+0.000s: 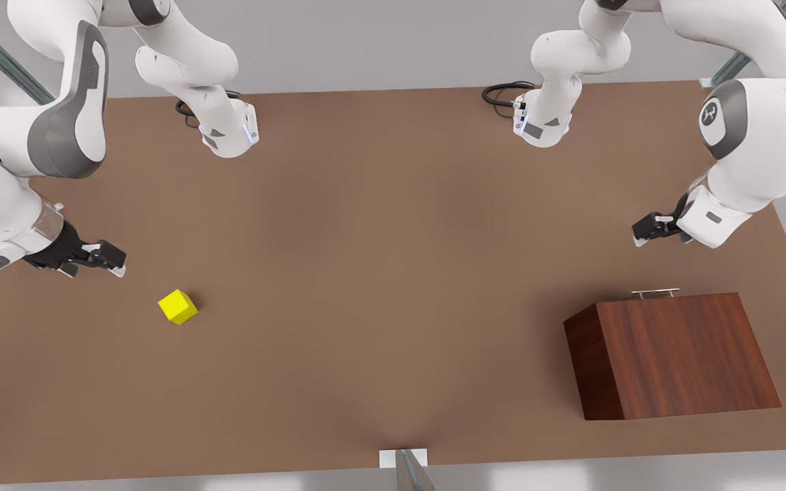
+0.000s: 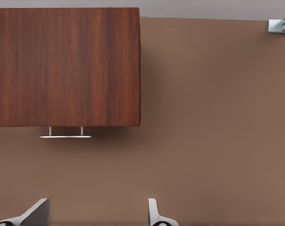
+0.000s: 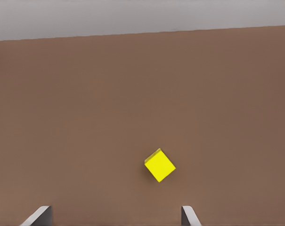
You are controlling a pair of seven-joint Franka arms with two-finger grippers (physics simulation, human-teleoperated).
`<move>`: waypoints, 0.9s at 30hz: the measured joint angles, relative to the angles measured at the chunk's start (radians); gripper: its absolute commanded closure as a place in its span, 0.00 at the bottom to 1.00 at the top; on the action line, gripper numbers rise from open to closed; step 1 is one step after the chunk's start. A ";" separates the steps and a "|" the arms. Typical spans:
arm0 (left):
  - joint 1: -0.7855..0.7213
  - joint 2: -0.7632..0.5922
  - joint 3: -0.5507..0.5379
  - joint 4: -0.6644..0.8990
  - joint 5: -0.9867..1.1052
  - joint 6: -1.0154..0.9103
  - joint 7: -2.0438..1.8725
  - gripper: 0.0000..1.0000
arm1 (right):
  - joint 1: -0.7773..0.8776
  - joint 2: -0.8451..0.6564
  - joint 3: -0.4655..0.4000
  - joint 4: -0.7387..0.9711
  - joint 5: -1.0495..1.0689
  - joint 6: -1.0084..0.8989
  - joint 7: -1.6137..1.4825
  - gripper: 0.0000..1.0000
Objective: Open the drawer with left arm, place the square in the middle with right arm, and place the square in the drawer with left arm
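Note:
The wooden cabinet (image 1: 679, 354) stands at the front view's right, its drawer pushed in with only the silver handle (image 1: 655, 293) sticking out. My left gripper (image 1: 645, 228) hovers a short way from that handle (image 2: 65, 136), open and empty; in the left wrist view the gripper (image 2: 96, 216) faces the cabinet (image 2: 62, 70). The square, a yellow cube (image 1: 178, 306), lies on the table at the front view's left. My right gripper (image 1: 117, 262) is open beside it, a little apart. In the right wrist view the cube (image 3: 159, 165) lies just ahead of the gripper (image 3: 115, 217).
The brown tabletop (image 1: 379, 273) stretches bare between cube and cabinet. Both arm bases (image 1: 229, 133) (image 1: 543, 126) and black cables sit at the far edge. A metal bracket (image 1: 403, 460) marks the near edge.

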State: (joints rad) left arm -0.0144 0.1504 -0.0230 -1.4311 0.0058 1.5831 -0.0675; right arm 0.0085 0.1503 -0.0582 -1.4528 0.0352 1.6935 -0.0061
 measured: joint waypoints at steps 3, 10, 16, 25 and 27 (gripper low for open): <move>-0.012 -0.005 0.030 -0.042 0.003 -0.067 -0.024 0.00 | -0.001 0.005 0.000 0.000 0.003 0.000 0.000 0.00; 0.016 -0.076 0.098 -0.564 0.006 0.627 -1.160 0.00 | 0.012 0.014 0.005 0.012 0.006 0.025 0.002 0.00; 0.106 -0.149 0.171 -0.826 0.003 0.975 -1.212 0.00 | 0.055 0.132 0.009 0.020 -0.002 0.028 0.005 0.00; 0.309 -0.122 0.173 -0.916 0.007 1.104 -1.295 0.00 | 0.065 0.272 0.009 -0.037 0.046 0.095 -0.266 0.00; 0.275 -0.111 0.173 -0.913 0.014 1.104 -1.293 0.00 | 0.064 0.253 0.008 -0.114 0.049 0.145 -0.332 0.00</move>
State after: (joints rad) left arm 0.2604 0.0391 0.1502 -2.3441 0.0196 2.6875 -1.3600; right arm 0.0726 0.4037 -0.0499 -1.5666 0.0843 1.8383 -0.3383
